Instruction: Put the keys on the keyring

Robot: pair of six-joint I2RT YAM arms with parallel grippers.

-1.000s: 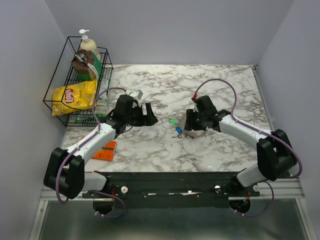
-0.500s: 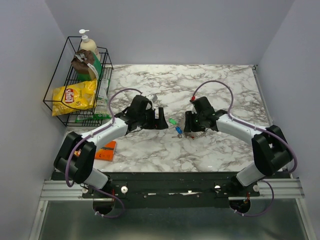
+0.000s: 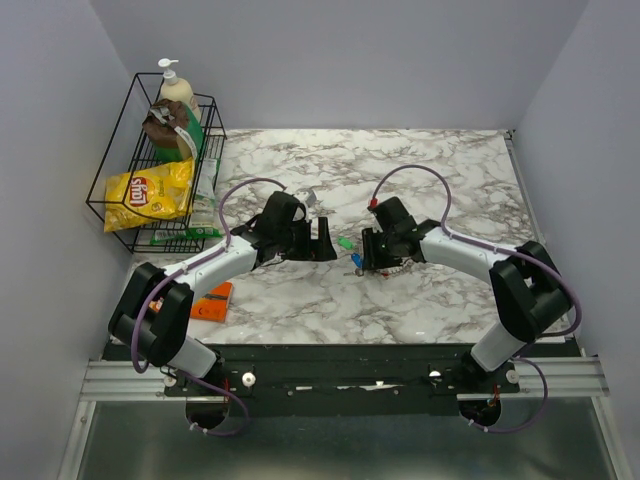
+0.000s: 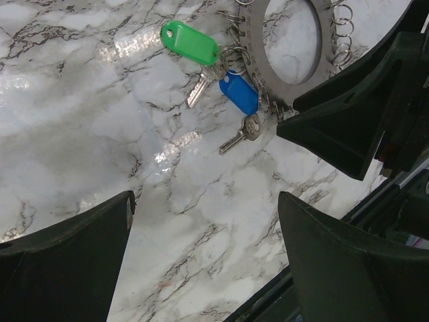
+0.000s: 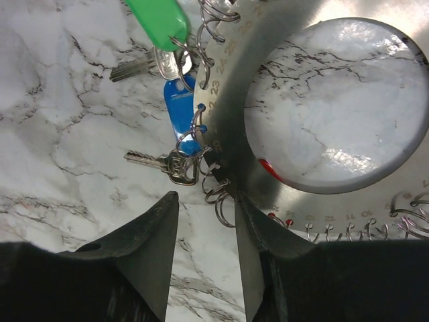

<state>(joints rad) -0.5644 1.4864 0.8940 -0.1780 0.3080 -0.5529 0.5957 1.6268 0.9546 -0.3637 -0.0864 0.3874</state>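
The left gripper [image 4: 204, 201] is held wide open, presumably for reaching the green- and blue-tagged silver keys [image 4: 239, 92] ahead of its fingers. The flat, silvery, ring-fringed keyring [image 5: 231, 87] is straddled at its rim by the half-closed right gripper [image 5: 206, 201], which pinches nothing, likely to steady it.

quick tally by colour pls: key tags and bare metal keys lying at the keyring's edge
green tag: 1
blue tag: 1
silver keys: 2
total: 4
red sliver at the inner edge of the keyring: can't tell what it is, not counted
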